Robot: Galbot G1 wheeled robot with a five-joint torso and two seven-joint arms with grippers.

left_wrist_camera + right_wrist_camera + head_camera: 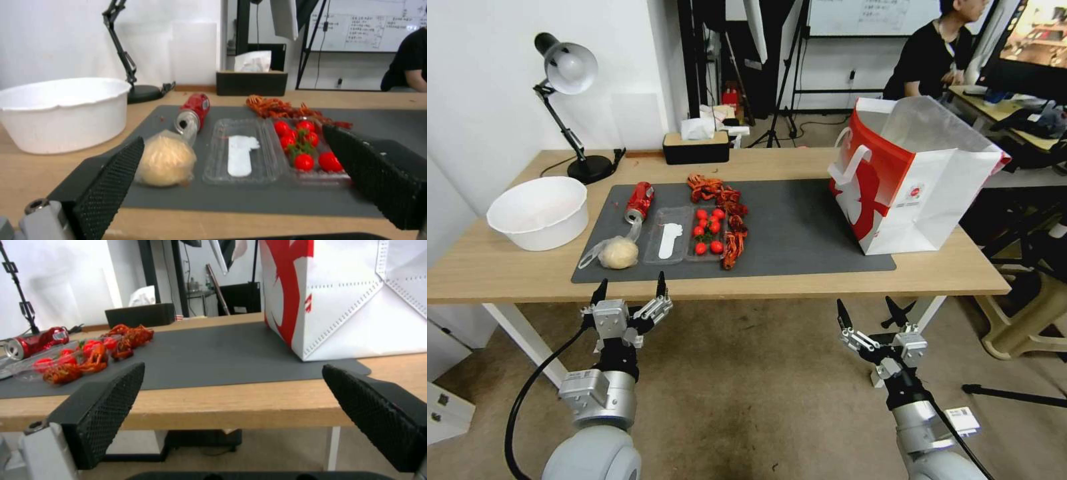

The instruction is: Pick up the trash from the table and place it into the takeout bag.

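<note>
Trash lies on the dark mat (pixel 800 233) of the table (pixel 507 267), just beyond your left gripper (pixel 630 289), whose fingers stand apart below the near table edge; straight ahead of it sits the clear bag with beige lump (pixel 617 253), with the crushed red can (pixel 639 201) behind that; your right gripper (pixel 872 309) also hangs spread wide below the edge, and the takeout bag (pixel 917 177) stands upright beyond it, on the mat's far end.
</note>
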